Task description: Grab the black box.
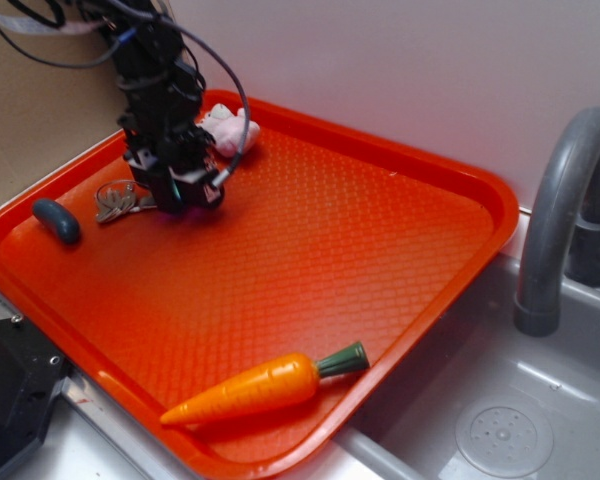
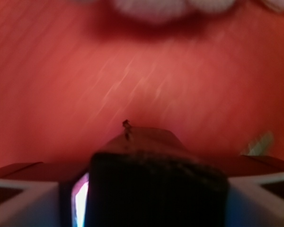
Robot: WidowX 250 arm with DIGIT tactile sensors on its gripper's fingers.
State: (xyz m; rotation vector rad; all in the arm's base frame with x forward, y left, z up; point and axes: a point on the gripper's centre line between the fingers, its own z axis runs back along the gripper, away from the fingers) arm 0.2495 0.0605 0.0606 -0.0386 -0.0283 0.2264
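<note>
Filling the bottom of my wrist view is the black box (image 2: 156,187), a dark ridged block with an angled top, sitting right between the pale inner faces of the jaws, so I read the gripper (image 1: 185,192) as clenched on it. From the exterior view I can't make out the box itself; the gripper hangs low over the far left part of the orange tray (image 1: 380,260), and whether the box is lifted or touching the tray I cannot tell. Just left of the gripper lies a silver key ring (image 1: 115,200), and further left a blue-grey capsule (image 1: 57,220) near the tray's rim. Behind the arm, at the tray's back edge, sits a white and pink soft toy (image 1: 230,128). A toy carrot (image 1: 265,388) lies well apart at the near edge. Right of the tray is a grey sink (image 1: 500,430) with a faucet (image 1: 560,210)
</note>
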